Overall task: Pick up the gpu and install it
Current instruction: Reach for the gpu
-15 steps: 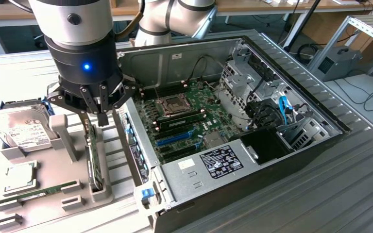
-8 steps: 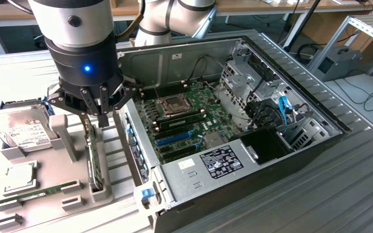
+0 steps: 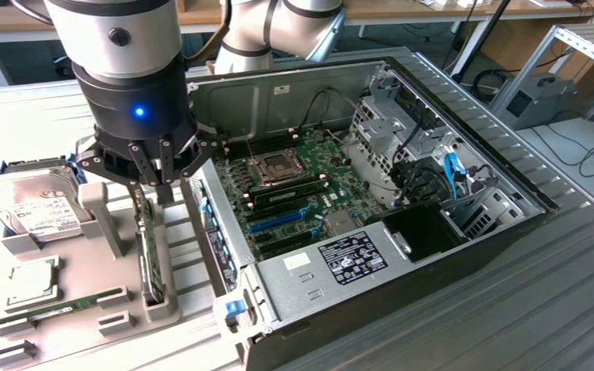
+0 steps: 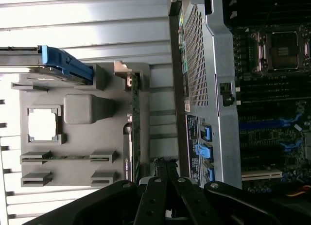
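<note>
Hidden and cropped bits around the gpu stand

I get the gpu (image 3: pixel 151 259) edge-on only in its gray holder (image 3: pixel 101 210), so both faces are hidden from me. The closed gripper (image 3: pixel 158 189) covers the card's upper end, and I can't tell whether they touch. The arm (image 3: pixel 121 46) is cut off by the exterior view's top edge. In the wrist view the gripper's black links run off the frame. The hard drive (image 3: pixel 31 205) sits partly behind a holder post and its label print is too small to read. The same goes for the black sticker (image 3: pixel 352 259) inside the computer case (image 3: pixel 472 255), whose near corner is cropped.
</note>
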Motion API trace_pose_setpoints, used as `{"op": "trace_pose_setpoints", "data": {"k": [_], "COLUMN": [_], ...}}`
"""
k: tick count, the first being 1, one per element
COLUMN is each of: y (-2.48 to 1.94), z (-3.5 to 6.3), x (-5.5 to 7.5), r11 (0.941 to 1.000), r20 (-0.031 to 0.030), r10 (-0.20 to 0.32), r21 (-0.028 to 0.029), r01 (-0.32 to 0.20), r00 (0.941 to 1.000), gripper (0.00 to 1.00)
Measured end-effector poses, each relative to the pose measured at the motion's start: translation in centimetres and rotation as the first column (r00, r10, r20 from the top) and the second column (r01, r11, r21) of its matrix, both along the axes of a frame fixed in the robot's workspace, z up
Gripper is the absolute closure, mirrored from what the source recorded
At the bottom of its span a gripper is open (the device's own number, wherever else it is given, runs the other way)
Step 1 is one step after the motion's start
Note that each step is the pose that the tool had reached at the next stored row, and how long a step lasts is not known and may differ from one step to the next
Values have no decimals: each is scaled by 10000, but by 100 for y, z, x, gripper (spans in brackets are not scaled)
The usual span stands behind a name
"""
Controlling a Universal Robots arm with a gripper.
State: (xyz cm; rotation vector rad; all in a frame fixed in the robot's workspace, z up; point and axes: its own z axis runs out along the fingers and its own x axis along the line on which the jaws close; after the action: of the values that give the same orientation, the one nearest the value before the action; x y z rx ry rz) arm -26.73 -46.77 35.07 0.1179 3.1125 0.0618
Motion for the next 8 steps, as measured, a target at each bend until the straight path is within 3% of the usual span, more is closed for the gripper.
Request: {"op": "trace_pose_setpoints", "data": {"k": [8], "y": [-22], "z": [-9], "x": [0], "r11": [10000], "r20": [0], "r10": [0], "r21": [-2], "r01": [0], "r00": [10000], "gripper": [89]}}
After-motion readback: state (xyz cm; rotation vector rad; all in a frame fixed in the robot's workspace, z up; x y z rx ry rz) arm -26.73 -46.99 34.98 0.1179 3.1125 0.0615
